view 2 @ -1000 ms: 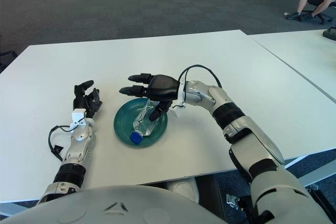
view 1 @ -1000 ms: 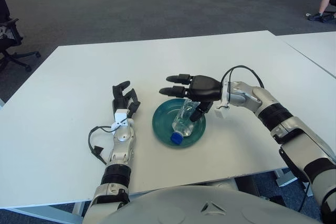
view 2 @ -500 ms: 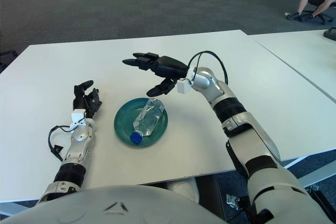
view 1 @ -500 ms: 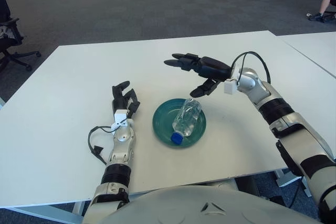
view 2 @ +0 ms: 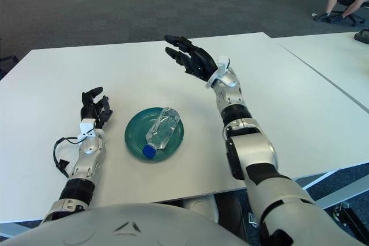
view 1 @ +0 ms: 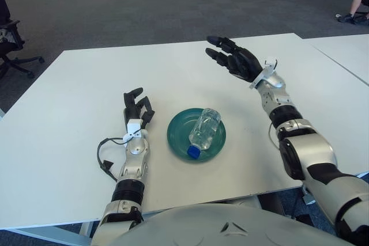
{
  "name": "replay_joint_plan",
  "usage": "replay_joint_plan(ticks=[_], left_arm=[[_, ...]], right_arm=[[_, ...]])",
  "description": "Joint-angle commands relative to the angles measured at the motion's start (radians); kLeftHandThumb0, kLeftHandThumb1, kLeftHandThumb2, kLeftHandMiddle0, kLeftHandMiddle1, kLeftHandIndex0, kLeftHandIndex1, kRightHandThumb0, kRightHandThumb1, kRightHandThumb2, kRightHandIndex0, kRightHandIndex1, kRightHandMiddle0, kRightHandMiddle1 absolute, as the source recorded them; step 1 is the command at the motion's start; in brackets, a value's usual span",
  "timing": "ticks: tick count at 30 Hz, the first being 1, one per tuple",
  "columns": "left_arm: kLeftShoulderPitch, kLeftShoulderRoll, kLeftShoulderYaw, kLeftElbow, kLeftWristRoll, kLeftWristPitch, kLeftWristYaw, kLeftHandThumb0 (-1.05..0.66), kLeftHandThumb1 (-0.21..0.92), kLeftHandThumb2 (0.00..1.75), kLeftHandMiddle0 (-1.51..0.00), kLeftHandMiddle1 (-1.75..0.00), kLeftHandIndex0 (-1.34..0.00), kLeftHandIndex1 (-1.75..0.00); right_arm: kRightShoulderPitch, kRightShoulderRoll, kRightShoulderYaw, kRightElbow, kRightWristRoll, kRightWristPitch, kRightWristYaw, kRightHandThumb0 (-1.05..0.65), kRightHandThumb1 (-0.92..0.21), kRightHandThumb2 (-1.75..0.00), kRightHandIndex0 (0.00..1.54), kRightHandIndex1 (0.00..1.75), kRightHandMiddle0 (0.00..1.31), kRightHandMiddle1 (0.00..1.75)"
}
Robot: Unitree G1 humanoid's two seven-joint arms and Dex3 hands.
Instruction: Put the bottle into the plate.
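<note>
A clear plastic bottle (view 1: 203,131) with a blue cap lies on its side in a round green plate (view 1: 177,135) on the white table, cap toward me. My right hand (view 1: 232,58) is raised above the table, behind and to the right of the plate, fingers spread and empty. My left hand (view 1: 136,108) rests on the table to the left of the plate, fingers relaxed, holding nothing. The bottle (view 2: 162,131) and plate (view 2: 134,135) also show in the right eye view.
The white table (view 1: 75,113) extends wide around the plate. A second white table (view 1: 346,50) adjoins on the right. A black cable (view 1: 105,154) loops beside my left forearm. An office chair (view 1: 11,44) stands on the dark carpet at far left; boxes sit at the far back.
My right hand has let go of the bottle, lifted off the plate and swung up and back to the right with fingers spread. The bottle stays lying in the plate. The left hand has not moved.
</note>
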Motion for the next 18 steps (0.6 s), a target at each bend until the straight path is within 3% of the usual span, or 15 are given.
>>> replay_joint_plan(ticks=[1,10,18], left_arm=[[-0.004,0.009,-0.002,-0.013,0.007,0.008,0.002,-0.58,0.92,0.76,-0.44,-0.56,-0.15,-1.10],[0.010,0.010,-0.005,-0.027,0.019,0.001,0.008,-0.59,0.92,0.76,-0.45,-0.56,-0.16,-1.11],[0.014,0.011,-0.005,-0.034,0.031,-0.001,0.016,-0.59,0.92,0.77,-0.45,-0.56,-0.15,-1.11]], right_arm=[[0.047,0.046,-0.068,0.043,0.003,-0.003,-0.076,-0.86,-0.92,-0.69,0.24,0.06,0.00,0.68],[0.182,0.147,-0.132,-0.001,-0.048,-0.050,-0.299,-0.74,-0.92,-0.72,0.38,0.11,0.00,0.91],[0.271,0.221,-0.165,-0.054,-0.065,-0.058,-0.416,-0.65,-0.92,-0.58,0.50,0.20,0.01,1.03]])
